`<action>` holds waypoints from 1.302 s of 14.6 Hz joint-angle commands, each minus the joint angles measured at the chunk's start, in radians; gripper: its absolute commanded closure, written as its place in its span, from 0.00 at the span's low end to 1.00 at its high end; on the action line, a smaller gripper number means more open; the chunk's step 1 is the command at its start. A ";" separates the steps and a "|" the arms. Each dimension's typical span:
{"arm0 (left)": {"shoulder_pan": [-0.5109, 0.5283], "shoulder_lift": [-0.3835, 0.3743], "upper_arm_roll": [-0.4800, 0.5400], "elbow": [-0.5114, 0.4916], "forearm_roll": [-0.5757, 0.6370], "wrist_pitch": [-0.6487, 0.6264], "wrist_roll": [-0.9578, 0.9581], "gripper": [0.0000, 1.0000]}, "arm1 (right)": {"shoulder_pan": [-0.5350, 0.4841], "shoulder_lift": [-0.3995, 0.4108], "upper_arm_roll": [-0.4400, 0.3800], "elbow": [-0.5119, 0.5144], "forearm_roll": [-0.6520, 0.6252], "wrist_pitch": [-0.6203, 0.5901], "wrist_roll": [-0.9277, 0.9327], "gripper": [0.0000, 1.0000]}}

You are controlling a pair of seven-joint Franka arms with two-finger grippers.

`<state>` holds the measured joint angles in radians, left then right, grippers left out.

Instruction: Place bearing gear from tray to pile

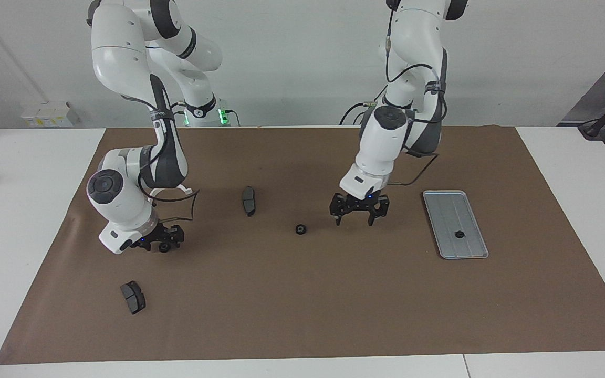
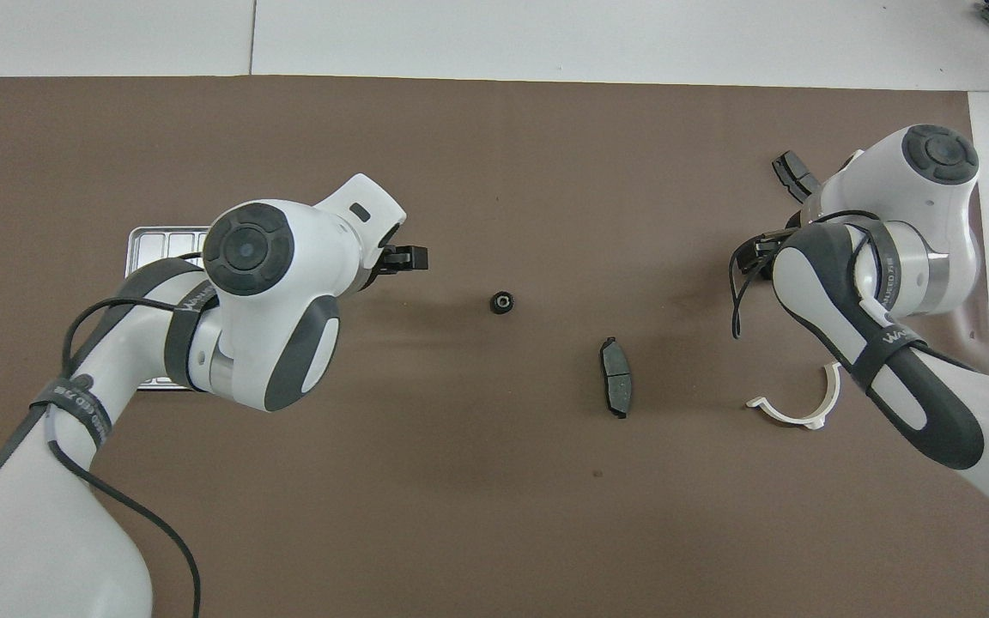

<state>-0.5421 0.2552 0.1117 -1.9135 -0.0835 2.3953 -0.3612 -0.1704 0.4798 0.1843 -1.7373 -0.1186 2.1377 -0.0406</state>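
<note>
The silver tray (image 1: pixel 447 210) lies toward the left arm's end of the table, with one small black gear (image 1: pixel 459 234) on it. In the overhead view only a corner of the tray (image 2: pixel 160 245) shows, and the left arm hides that gear. A single black gear (image 1: pixel 300 229) lies on the brown mat near the middle; it also shows in the overhead view (image 2: pixel 502 302). My left gripper (image 1: pixel 355 219) is open and empty, raised over the mat between that gear and the tray. My right gripper (image 1: pixel 168 242) hangs low over the mat at the right arm's end.
One dark brake pad (image 1: pixel 249 200) lies beside the middle gear, toward the right arm. Another brake pad (image 1: pixel 133 297) lies farther from the robots than the right gripper. A white half-ring bracket (image 2: pixel 799 410) lies near the right arm. White table (image 1: pixel 19 210) surrounds the mat.
</note>
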 commanded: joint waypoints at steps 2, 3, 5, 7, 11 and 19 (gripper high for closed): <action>0.155 -0.045 -0.004 -0.045 -0.004 -0.024 0.097 0.00 | 0.101 -0.020 0.010 0.011 -0.026 0.007 0.155 0.20; 0.201 -0.043 -0.006 -0.045 -0.004 -0.019 0.157 0.00 | 0.138 -0.020 0.012 0.022 -0.026 0.007 0.194 0.20; 0.289 -0.042 -0.006 -0.047 -0.004 -0.015 0.228 0.00 | 0.221 -0.017 0.014 0.050 -0.010 0.004 0.298 0.23; 0.347 -0.031 -0.007 -0.048 -0.004 0.008 0.290 0.00 | 0.300 -0.012 0.015 0.062 -0.006 0.019 0.410 0.23; 0.438 0.032 -0.007 -0.071 -0.004 0.097 0.380 0.00 | 0.431 -0.001 0.017 0.062 0.000 0.072 0.577 0.27; 0.479 0.036 -0.010 -0.168 -0.005 0.133 0.449 0.28 | 0.557 0.072 0.015 0.062 0.025 0.228 0.729 0.28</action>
<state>-0.0754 0.3131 0.1134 -2.0369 -0.0833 2.4996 0.0647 0.3773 0.5301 0.1996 -1.6771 -0.1041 2.3242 0.6666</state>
